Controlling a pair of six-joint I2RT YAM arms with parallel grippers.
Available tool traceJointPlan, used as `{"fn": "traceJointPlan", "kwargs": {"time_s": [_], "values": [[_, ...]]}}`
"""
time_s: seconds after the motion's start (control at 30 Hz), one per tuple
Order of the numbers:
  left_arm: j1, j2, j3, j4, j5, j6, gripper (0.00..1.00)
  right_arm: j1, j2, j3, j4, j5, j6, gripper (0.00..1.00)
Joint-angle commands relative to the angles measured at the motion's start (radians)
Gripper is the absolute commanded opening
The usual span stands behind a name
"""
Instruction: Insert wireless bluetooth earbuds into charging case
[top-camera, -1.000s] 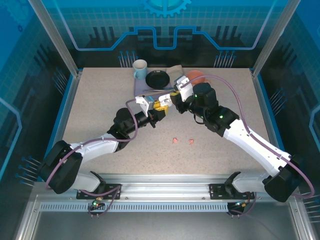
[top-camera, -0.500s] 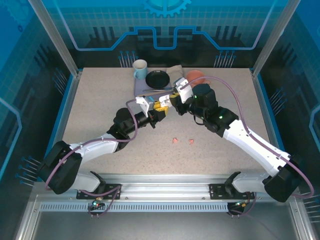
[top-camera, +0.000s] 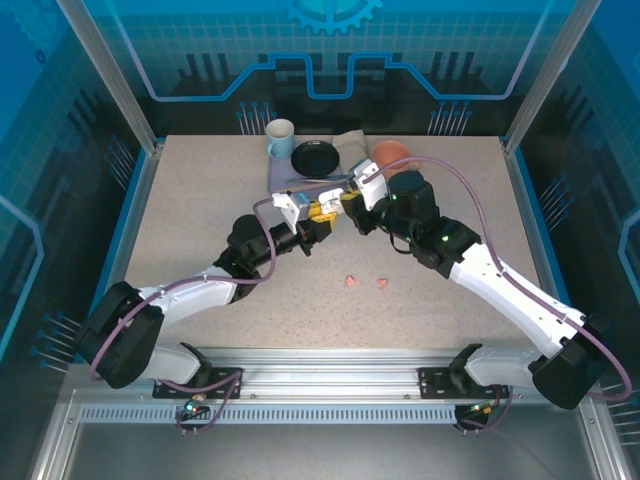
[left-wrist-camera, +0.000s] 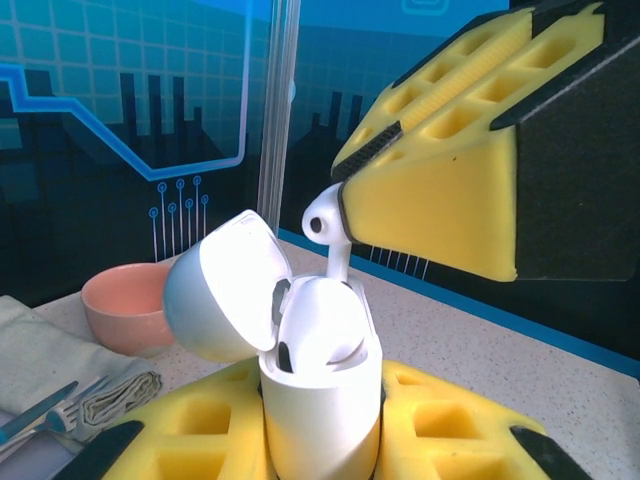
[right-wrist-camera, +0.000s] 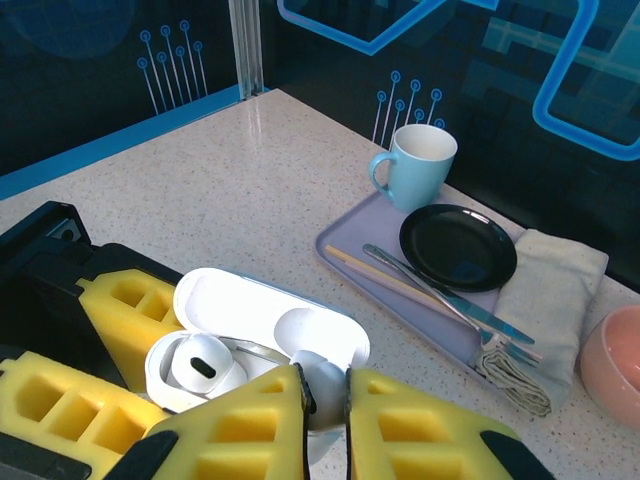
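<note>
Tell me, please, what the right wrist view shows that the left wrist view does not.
Right wrist, not left wrist: the mug and plate.
Left wrist, not right wrist: the held earbud's stem pointing down at the case, and the lid's rounded outside.
Both: the open case, the held earbud in the right gripper, the bowl and the napkin.
</note>
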Motion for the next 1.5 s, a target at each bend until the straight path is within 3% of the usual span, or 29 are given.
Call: {"fn": "traceJointPlan", "kwargs": {"time_s": [0.0,0.33,0.6,0.73,0.9,1.07,1.27,1.47], "values": [[-0.008,-0.026,0.039,0.013,0.019,0.033,0.00,-0.007,-0.018,-0.005,-0.006,-0.019,-0.016,0.14],[-0.008,-0.024,0.047,0.011,0.021,0.036,0.00,0.007,0.001,0.010,-0.023,-0.069,-0.044,0.14],[-0.009,-0.021,0.048,0.016,0.021,0.036,0.00,0.024,0.009,0.019,-0.040,-0.065,-0.067,0.21],[-0.008,-0.021,0.047,0.018,0.022,0.036,0.00,0.025,0.008,0.025,-0.037,-0.051,-0.066,0.29],[-0.008,-0.022,0.032,0.034,0.024,0.039,0.00,-0.013,-0.027,0.039,-0.024,-0.047,0.007,0.49],[-0.008,-0.033,0.009,0.036,0.029,0.044,0.00,-0.152,-0.051,0.102,-0.070,-0.177,0.156,0.63],[-0.008,-0.039,0.007,0.018,0.069,0.039,0.00,-0.309,0.091,0.250,-0.171,-0.475,0.280,0.79],[-0.007,-0.031,0.037,-0.032,0.141,0.034,0.00,-0.335,0.270,0.367,-0.236,-0.707,0.318,0.80]]}}
